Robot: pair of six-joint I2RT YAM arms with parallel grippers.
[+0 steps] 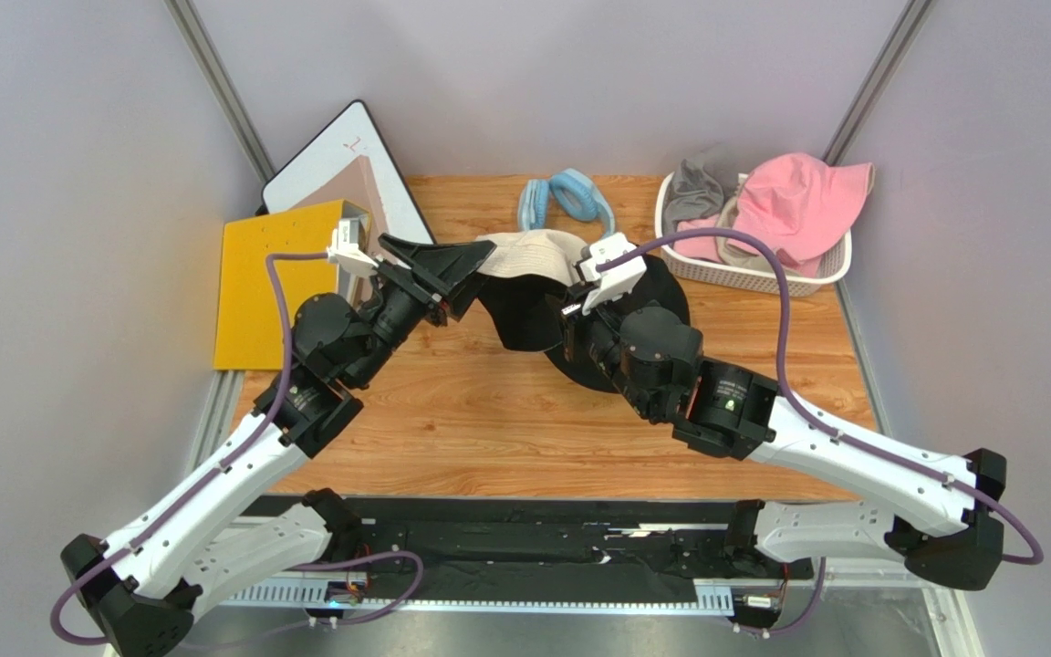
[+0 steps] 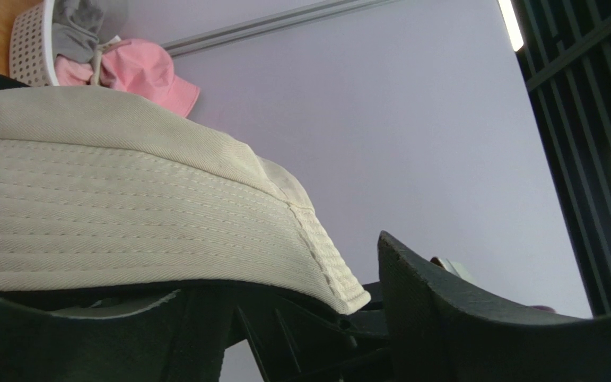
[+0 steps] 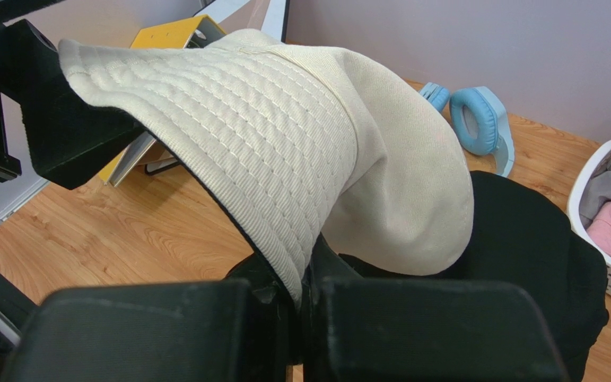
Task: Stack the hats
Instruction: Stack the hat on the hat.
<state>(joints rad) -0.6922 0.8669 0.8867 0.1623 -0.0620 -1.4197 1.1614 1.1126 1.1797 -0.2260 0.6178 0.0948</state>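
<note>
A beige hat with a dark lining hangs stretched between my two grippers, above a black hat that lies flat on the wooden table. My right gripper is shut on the beige hat's quilted brim, and the right wrist view shows the brim pinched between its fingers. The black hat lies below it. My left gripper is open at the hat's opposite side. In the left wrist view the brim rests over one finger, with the other finger standing apart.
A white basket at the back right holds a pink hat and a grey hat. A light blue pair of headphones lies at the back centre. A yellow ring binder and a white board lie at the back left.
</note>
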